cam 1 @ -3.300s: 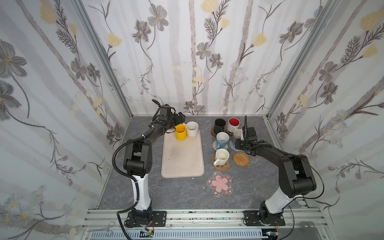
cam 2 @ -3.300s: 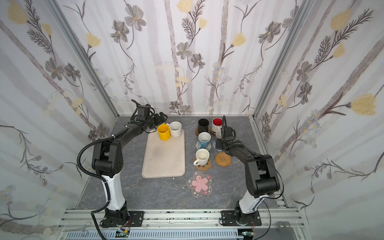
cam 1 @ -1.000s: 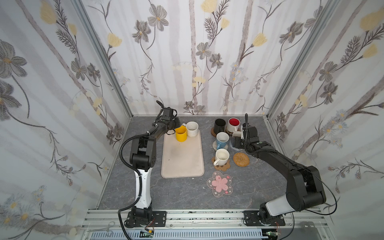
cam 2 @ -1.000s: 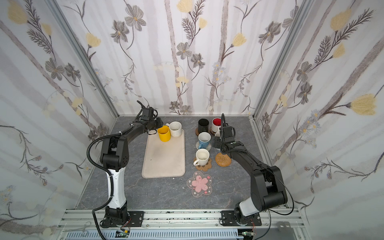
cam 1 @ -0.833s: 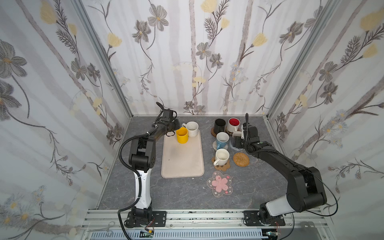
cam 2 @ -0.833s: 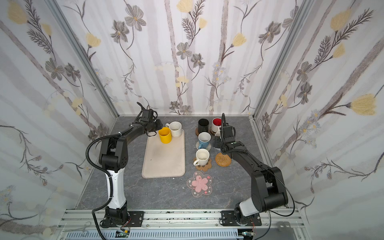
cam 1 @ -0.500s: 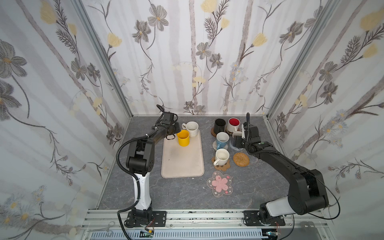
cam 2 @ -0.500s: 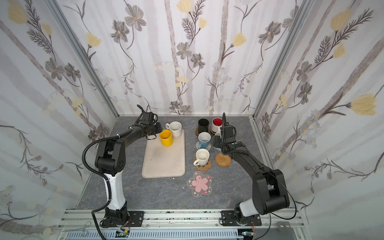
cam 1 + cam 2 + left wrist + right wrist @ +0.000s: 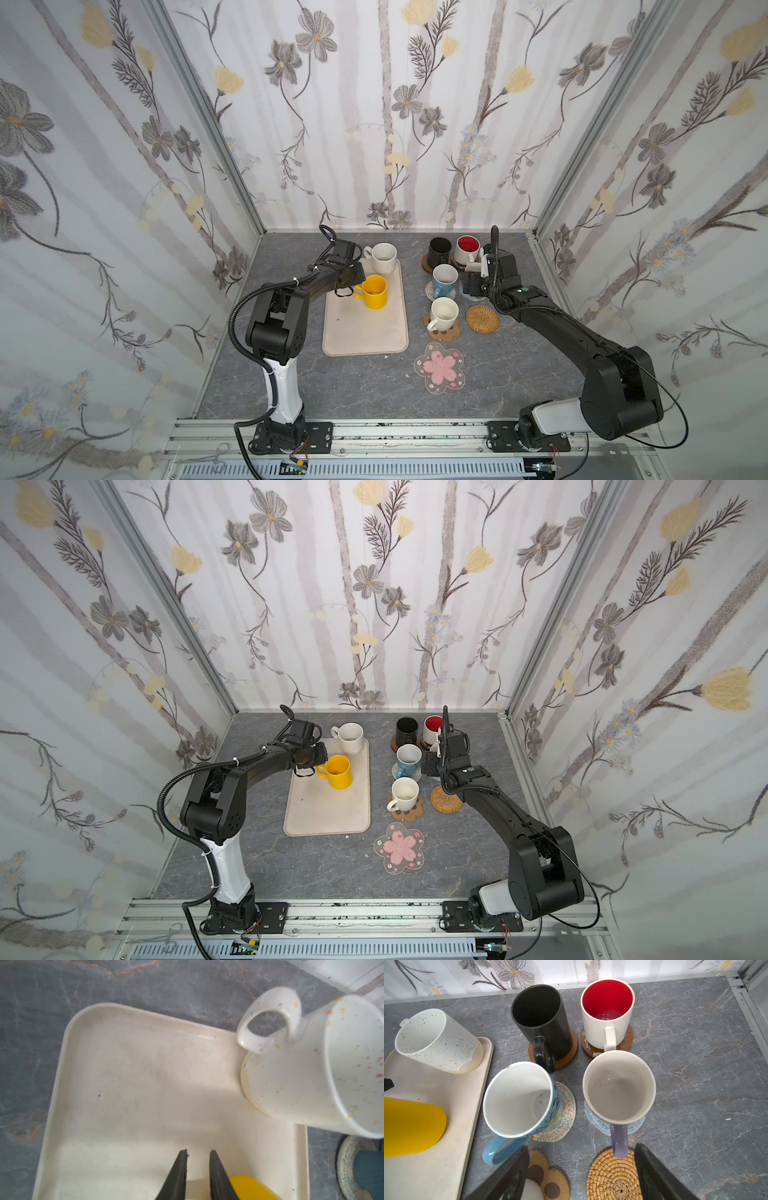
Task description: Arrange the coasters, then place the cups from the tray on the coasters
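Note:
My left gripper (image 9: 348,287) is shut on the handle of the yellow cup (image 9: 375,292), which is over the back half of the beige tray (image 9: 365,332). The left wrist view shows its narrow jaws (image 9: 197,1150) beside the yellow cup (image 9: 249,1187). A speckled off-white cup (image 9: 382,257) stands at the tray's back right corner. My right gripper (image 9: 581,1147) is open, and the handle of the lilac cup (image 9: 618,1086) lies between its jaws without touching them. That cup sits on the grey coaster (image 9: 593,1120). The rattan coaster (image 9: 482,318) and pink-flower coaster (image 9: 439,368) are bare.
The black cup (image 9: 439,248) and the red-inside cup (image 9: 466,248) stand on brown discs at the back. The blue cup (image 9: 444,279) is on the woven coaster and an off-white cup (image 9: 442,311) on the paw coaster. Papered walls close in three sides.
My left gripper has drawn the yellow cup from the tray's back edge toward its middle, away from the speckled cup. The right arm has swung its elbow outward and lower.

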You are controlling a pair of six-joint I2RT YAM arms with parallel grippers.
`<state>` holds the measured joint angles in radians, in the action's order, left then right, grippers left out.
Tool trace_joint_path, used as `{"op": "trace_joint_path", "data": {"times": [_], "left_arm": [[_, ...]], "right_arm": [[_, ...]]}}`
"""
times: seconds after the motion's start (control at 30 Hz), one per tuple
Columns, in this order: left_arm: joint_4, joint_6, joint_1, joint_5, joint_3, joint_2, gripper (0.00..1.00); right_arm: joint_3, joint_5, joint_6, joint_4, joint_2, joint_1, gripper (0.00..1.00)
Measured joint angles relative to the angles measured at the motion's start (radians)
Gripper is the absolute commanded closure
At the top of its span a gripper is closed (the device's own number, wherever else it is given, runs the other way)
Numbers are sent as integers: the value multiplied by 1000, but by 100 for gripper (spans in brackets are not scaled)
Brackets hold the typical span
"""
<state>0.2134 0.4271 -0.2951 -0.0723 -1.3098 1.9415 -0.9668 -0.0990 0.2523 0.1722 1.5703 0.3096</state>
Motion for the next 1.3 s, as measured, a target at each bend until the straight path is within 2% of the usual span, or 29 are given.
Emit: {"op": "trace_joint_path", "data": {"times": [0.67,0.93,1.3], "left_arm": [[7,60,-55,42,252,-216,77],[7,45,-66,22,331,-358,66],[30,14,-70,-21,379,-409,78]], "right_arm": [[-3,15,0,0,-20,40,19],[-6,42,-3,-2,-18,52,12],[-18,54,-3,-3,-41,72,12]]}}
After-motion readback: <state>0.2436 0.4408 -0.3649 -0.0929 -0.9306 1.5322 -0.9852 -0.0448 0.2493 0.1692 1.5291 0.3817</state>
